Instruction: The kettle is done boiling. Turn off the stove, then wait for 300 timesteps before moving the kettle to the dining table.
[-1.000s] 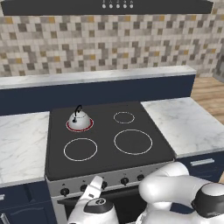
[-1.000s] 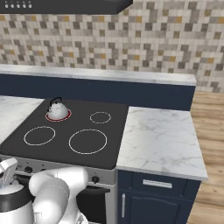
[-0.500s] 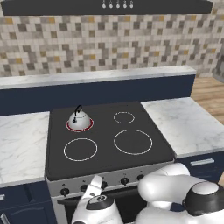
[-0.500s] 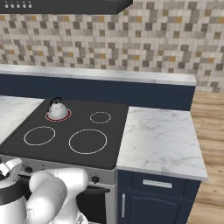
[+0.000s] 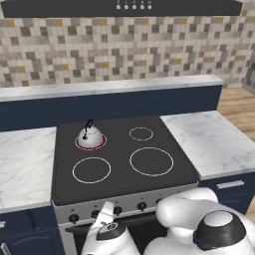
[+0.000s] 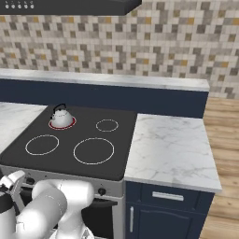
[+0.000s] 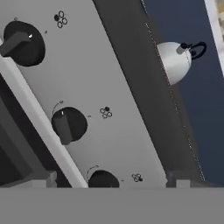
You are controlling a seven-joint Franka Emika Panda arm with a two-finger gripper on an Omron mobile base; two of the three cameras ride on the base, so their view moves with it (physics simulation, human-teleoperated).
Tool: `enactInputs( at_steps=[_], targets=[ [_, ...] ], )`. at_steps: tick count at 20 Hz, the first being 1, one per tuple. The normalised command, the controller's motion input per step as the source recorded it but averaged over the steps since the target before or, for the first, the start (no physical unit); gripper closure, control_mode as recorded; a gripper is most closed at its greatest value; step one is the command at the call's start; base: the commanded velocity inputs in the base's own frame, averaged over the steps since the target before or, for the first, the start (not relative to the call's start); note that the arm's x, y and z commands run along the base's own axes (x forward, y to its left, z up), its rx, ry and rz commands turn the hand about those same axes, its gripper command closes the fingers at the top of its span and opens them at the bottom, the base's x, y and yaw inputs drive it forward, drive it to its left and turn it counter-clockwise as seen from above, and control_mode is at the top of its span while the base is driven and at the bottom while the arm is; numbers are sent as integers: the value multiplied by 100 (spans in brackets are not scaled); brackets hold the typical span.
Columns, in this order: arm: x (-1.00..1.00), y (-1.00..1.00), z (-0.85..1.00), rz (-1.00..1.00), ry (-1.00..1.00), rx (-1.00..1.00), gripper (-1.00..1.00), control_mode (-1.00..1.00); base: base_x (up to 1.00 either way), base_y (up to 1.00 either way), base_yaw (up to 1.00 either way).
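Observation:
The small silver kettle (image 5: 90,134) (image 6: 61,116) with its black arched handle sits on the rear-left burner of the black stove (image 5: 124,172) (image 6: 88,135). The ring under the kettle glows red. My gripper (image 5: 105,215) (image 6: 13,179) hangs low in front of the steel knob panel (image 7: 109,87), open and holding nothing. In the hand view a black knob (image 7: 103,179) lies between its spread fingertips (image 7: 177,178). Two more knobs (image 7: 68,124) (image 7: 22,43) run along the panel, and the kettle (image 7: 175,61) shows beyond the cooktop edge. The dining table is out of view.
Marble counters (image 5: 22,164) (image 6: 172,149) on navy cabinets flank the stove. A raised navy ledge (image 5: 114,104) with a marble top runs behind it, below a tiled wall and a hood. Wood floor (image 6: 228,140) lies to the right. The oven door (image 7: 13,144) is below the panel.
The arm's elbow has drifted a little left and the hand has dipped slightly in front of the knob panel. The gripper stays open and the kettle has not moved.

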Motion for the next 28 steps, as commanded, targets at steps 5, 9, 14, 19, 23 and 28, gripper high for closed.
enactInputs(
  at_steps=[5, 9, 14, 19, 23, 28],
  targets=[
    [11, 13, -15, 0, 0, 0, -100, -100, 0, 0, 0],
    [22, 1, -13, 0, 0, 0, -100, -100, 0, 0, 0],
    [17, 2, -20, 0, 0, 0, -100, -100, 0, 0, 0],
    [15, 8, -22, 0, 0, 0, -100, -100, 0, 0, 0],
    [16, 14, -21, 0, 0, 0, -100, -100, 0, 0, 0],
    [15, 13, -20, 0, 0, 0, -100, -100, 0, 0, 0]
  ],
)
